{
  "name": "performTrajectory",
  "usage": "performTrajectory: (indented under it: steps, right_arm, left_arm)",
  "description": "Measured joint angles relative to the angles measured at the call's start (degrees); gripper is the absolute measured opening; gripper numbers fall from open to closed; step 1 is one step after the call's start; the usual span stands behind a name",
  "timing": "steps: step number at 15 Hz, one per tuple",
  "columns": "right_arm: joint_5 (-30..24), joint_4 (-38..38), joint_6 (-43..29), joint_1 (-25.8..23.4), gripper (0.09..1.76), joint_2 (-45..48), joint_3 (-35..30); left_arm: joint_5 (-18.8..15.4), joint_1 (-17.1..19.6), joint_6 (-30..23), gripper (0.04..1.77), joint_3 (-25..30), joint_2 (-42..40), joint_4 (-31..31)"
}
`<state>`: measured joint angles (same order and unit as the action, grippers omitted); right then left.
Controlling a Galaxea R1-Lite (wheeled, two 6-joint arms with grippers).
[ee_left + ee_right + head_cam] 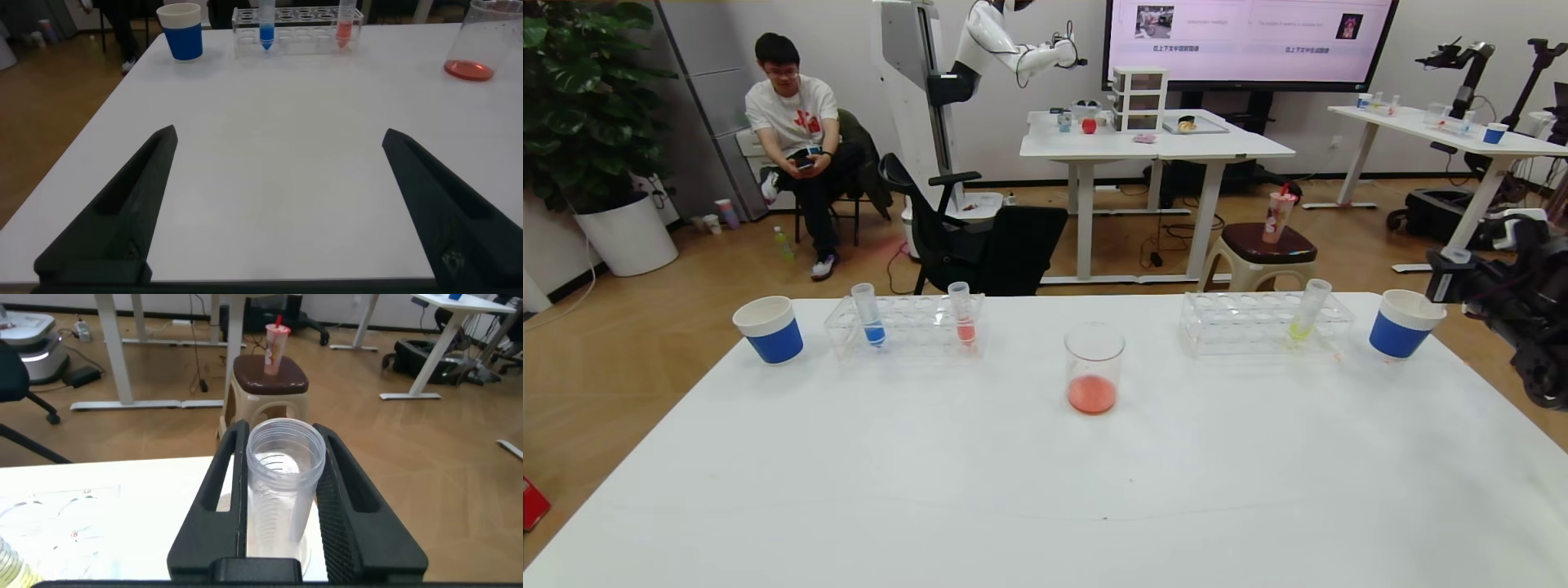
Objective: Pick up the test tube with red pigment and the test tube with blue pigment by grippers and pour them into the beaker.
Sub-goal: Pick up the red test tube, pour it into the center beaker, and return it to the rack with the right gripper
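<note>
The beaker (1094,367) stands mid-table with orange-red liquid in its bottom; the left wrist view shows the beaker (478,41) far off. The test tube with blue pigment (869,314) stands upright in the left rack (915,306), next to a tube of paler red liquid (962,314). No tube of vivid red liquid shows. My right gripper (280,429) is shut on a clear tube (278,482) that looks empty, at the table's far right beside a blue cup; the head view shows that gripper (1444,282) there. My left gripper (279,133) is open over bare table, well short of the blue tube (266,24).
A blue paper cup (769,329) stands left of the left rack, another (1401,325) at the far right. The right rack (1241,322) holds a yellow-liquid tube (1308,310). Behind the table are an office chair, a stool and a seated person.
</note>
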<state>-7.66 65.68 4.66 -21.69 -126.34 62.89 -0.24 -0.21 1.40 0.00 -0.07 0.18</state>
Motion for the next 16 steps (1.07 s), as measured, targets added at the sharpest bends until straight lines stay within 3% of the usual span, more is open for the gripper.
performTrajectory:
  steps: [6,7,8,9,10,11,16]
  right_arm:
    - [-0.26,1.18,-0.28,0.37,0.51,-1.9,-1.01]
    - [-0.28,1.24,-0.3,0.39,0.61,-1.96,-1.01]
    - [-0.26,1.27,-0.3,0.41,0.85,-1.99,-1.01]
    - [-0.28,1.82,-0.34,0.48,1.26,-2.01,-1.04]
    - [-0.28,3.25,-0.44,0.48,1.56,-2.01,-1.04]
    - [-0.44,5.23,-0.44,0.55,1.72,-2.11,-1.05]
    - [-2.56,7.57,-0.48,2.73,1.74,-1.35,-1.18]
  left_arm:
    - [0.02,0.0,0.0,1.75,0.0,0.0,0.0]
    - [0.0,0.02,0.0,1.75,0.0,0.0,-0.02]
    - [0.02,0.0,0.0,1.75,0.0,0.0,0.0]
    - [0.02,0.02,0.0,1.75,0.0,0.0,0.0]
    - [0.0,0.02,-0.02,1.75,0.0,0.0,0.0]
    - [0.0,0.02,0.0,1.75,0.0,0.0,0.0]
    - [0.0,0.02,0.0,1.75,0.0,0.0,-0.02]
